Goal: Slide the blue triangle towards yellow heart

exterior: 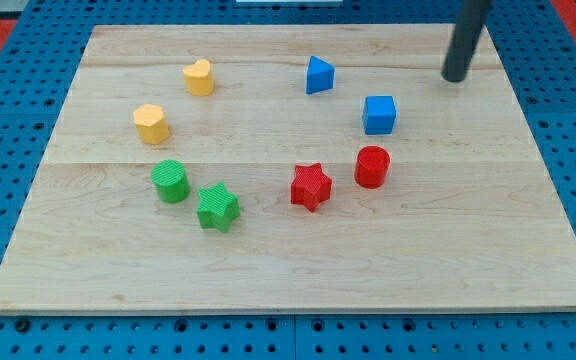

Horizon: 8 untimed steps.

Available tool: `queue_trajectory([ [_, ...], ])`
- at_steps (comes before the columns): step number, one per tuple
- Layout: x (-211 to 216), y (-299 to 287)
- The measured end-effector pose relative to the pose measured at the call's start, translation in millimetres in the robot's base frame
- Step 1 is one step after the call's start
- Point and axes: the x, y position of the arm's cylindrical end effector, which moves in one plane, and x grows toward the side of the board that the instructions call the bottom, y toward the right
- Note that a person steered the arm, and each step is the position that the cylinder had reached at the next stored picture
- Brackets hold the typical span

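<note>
- My tip [455,77] was near the view's top right corner of the wooden board [288,270], and it touched no block.
- I carry no pincer, only a straight dark rod, so there was nothing to spread or press together; the rod held nothing.
- The blue triangle [319,75] stood at the view's left of my tip, well apart from it, in the upper part of the board.
- The yellow heart [199,77] was further to the view's left, at almost the same height as the blue triangle, with bare wood between them.
- A blue cube [379,114] stood below my tip and a little to the left, near the blue triangle but not touching it.
- A second yellow block [151,123], with a six-sided shape, was below the yellow heart.
- A red cylinder [372,166] and a red star [310,186] were near each other below the blue cube.
- A green cylinder [170,181] and a green star [217,207] stood close together at the lower left.
</note>
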Motion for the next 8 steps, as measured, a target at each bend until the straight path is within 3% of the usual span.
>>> queue_trajectory([
  [2,-14,20],
  [4,-33,-121],
  [6,-31,-216],
  [7,-24,-191],
  [8,12,-123],
])
